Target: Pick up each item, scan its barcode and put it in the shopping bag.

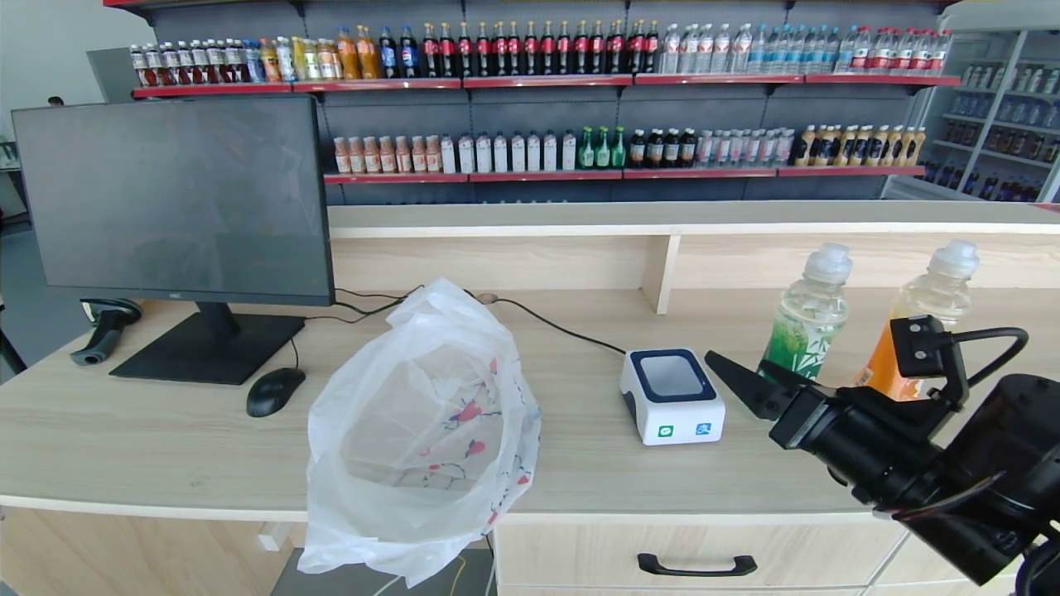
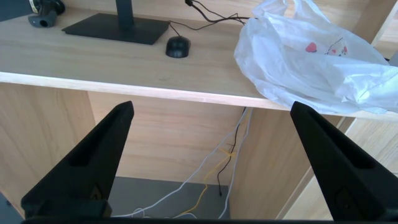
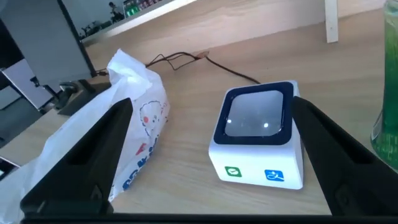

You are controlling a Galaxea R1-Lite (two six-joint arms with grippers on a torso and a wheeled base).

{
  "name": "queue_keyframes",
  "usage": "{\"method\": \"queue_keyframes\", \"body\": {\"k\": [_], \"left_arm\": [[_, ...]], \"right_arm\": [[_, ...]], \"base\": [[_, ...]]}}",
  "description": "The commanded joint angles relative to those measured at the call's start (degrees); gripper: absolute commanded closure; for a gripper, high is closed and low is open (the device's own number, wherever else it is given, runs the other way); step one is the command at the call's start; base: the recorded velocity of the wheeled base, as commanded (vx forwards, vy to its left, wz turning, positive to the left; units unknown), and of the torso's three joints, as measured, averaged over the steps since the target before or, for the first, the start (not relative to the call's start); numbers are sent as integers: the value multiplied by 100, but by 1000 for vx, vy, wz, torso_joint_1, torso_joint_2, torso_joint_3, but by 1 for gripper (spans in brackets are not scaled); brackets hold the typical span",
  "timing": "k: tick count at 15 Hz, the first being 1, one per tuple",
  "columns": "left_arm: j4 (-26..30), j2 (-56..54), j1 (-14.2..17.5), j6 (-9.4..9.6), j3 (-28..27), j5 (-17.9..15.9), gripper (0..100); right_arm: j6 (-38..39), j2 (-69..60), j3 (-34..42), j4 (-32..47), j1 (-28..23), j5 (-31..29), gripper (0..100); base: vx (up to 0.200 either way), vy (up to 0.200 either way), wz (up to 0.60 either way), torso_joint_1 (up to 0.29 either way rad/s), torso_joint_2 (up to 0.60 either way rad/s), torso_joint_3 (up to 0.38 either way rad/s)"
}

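Far L of the scanner [image 1: 672, 396], at the counter's [image 1: 166, 447] end, a handheld scan gun [image 1: 103, 327] sits by the monitor [image 1: 174, 199], w/ a mouse [image 1: 276, 391] just in front of the monitor's stand. L gripper [image 2: 211, 106] hangs at the counter's front edge, well L of the scanner, jaws wide apart on nothing; its wrist view adds cables [image 2: 217, 168] dangling under the counter. Shopping bag [image 1: 422, 430] lies near the scanner's L side, mouth open up and toward the front, its lower end drooping over the counter edge. The scanner's window faces up, a cord running off behind it. R gripper [image 3: 211, 107] sits just R of the scanner, pointing L at it, jaws apart and empty, the scanner btw the fingers in the R wrist view. Green-label bottle [image 1: 807, 319] stands upright just R of and behind the scanner, long axis vertical, cap up; the R wrist view catches just a green sliver of it outside the jaws, while the head view gives all but its base. Orange bottle [image 1: 927, 319] stands upright further R, cap up, lower part hidden by the arm.
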Motion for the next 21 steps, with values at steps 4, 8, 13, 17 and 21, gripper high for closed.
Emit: {"method": "queue_keyframes", "body": {"k": [4, 8, 13, 17, 21], "left_arm": [[-1, -2, 1, 1, 0, 2, 0], [-1, -2, 1, 1, 0, 2, 0], [-1, -2, 1, 1, 0, 2, 0], [-1, -2, 1, 1, 0, 2, 0], [-1, -2, 1, 1, 0, 2, 0]], "right_arm": [[276, 303, -23, -8, -215, 147, 0], [355, 672, -155, -8, -513, 191, 0], [460, 787, -304, -8, -707, 191, 0], [460, 848, -419, -8, -953, 200, 0], [443, 848, -419, -8, -1155, 393, 0]], "base": [[0, 0, 0, 0, 0, 0], [0, 0, 0, 0, 0, 0], [0, 0, 0, 0, 0, 0], [0, 0, 0, 0, 0, 0], [0, 0, 0, 0, 0, 0]]}}
